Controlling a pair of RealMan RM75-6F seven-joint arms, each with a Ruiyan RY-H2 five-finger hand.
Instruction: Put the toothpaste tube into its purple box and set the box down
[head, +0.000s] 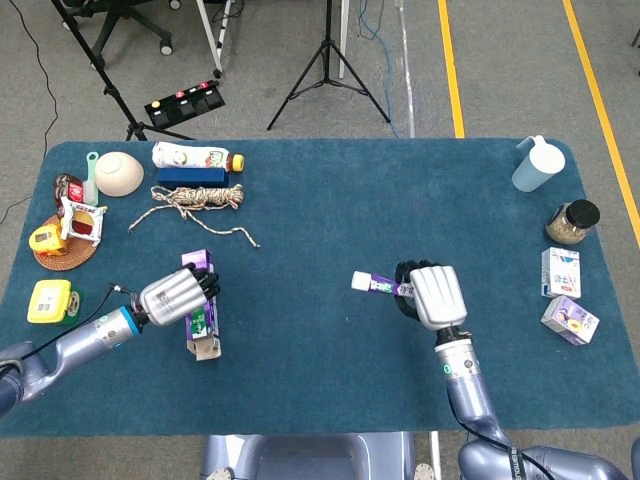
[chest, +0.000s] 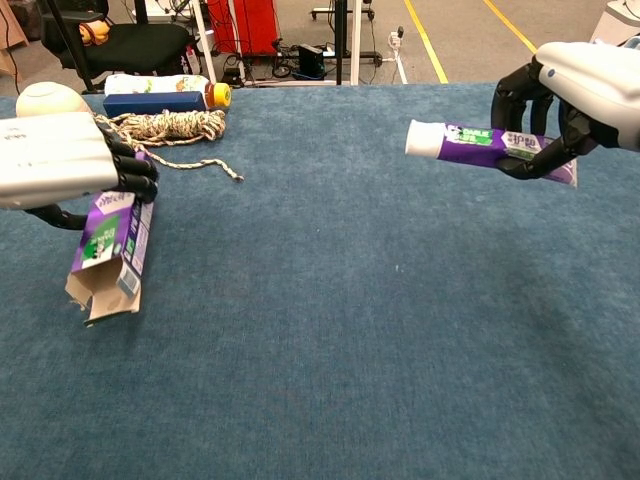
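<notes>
My left hand (head: 172, 293) (chest: 60, 160) grips the purple toothpaste box (head: 199, 322) (chest: 106, 249) and holds it off the blue table, tilted, with its open flap end pointing down toward me. My right hand (head: 430, 294) (chest: 580, 85) holds the purple toothpaste tube (head: 372, 284) (chest: 478, 146) in the air at the right. The tube lies roughly level, with its white cap pointing left toward the box. A wide stretch of table separates the two hands.
Behind the left hand lie a coiled rope (head: 197, 198), a blue box with a bottle (head: 196, 158) and a bowl (head: 118, 173). Small items on a mat (head: 62, 235) sit at the far left. A cup (head: 531, 165), a jar (head: 571, 221) and cartons (head: 566, 296) line the right edge.
</notes>
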